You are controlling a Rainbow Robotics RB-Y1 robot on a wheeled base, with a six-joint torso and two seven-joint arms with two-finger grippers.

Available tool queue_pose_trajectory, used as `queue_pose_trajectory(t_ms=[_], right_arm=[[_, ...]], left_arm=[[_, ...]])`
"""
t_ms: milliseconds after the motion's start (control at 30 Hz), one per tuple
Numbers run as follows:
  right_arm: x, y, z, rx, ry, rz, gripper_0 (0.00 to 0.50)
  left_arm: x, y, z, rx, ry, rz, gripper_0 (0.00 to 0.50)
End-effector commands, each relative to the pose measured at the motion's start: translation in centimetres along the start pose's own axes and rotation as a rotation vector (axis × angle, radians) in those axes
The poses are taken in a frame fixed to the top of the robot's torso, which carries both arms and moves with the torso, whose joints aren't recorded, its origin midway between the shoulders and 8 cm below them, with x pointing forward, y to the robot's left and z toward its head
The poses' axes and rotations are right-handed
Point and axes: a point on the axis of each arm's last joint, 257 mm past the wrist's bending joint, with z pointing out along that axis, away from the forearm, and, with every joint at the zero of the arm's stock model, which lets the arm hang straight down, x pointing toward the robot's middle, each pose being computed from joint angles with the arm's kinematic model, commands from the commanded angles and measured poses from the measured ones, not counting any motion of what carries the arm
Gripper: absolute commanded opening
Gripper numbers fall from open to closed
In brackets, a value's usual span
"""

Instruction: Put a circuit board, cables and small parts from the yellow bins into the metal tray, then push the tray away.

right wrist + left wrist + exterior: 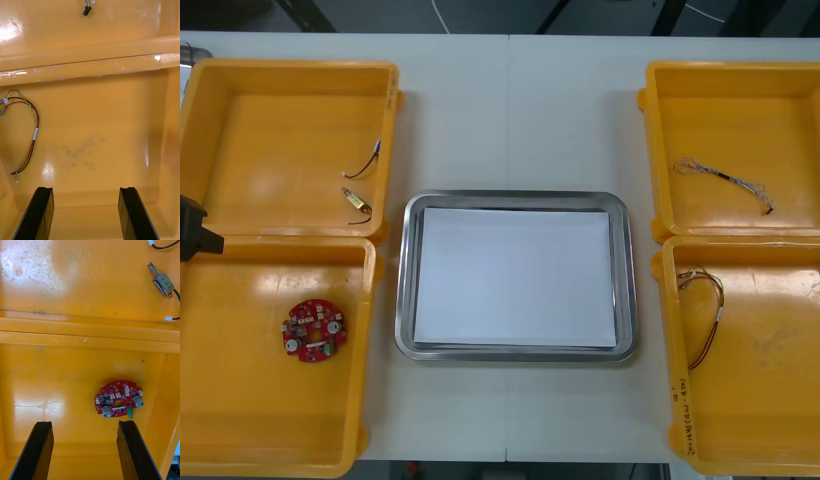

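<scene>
Left pincer [84,423] is hovering spread near the circuit board [119,404], lower left of the front view; centring over it first seems wise. Right pincer [85,189] is waiting, spread.

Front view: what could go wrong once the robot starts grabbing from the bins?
The circuit board lies flat in the near left bin, nearer one finger of the open left gripper, so the grip may skid off or press its components. The red and yellow cable lies aside from the open right gripper, by the near right bin's wall; it could slip or snag on the rim.
</scene>
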Motion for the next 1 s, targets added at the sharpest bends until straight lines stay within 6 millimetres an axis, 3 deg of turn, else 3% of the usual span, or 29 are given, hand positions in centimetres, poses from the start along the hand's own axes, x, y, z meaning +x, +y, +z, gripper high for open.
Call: queue_pose_trajectory(t_ms=[33, 1000], right_arm=[[-0.09, -1.18, -0.87, 0.035, -0.001, -0.039, 0.500], [-0.09, -1.18, -0.87, 0.035, -0.001, -0.039, 0.500]], left_arm=[[-0.48, 1.45, -1.51, -0.050, -0.026, 0.125, 0.500], [-0.48, 1.45, -1.51, -0.050, -0.026, 0.125, 0.500]])
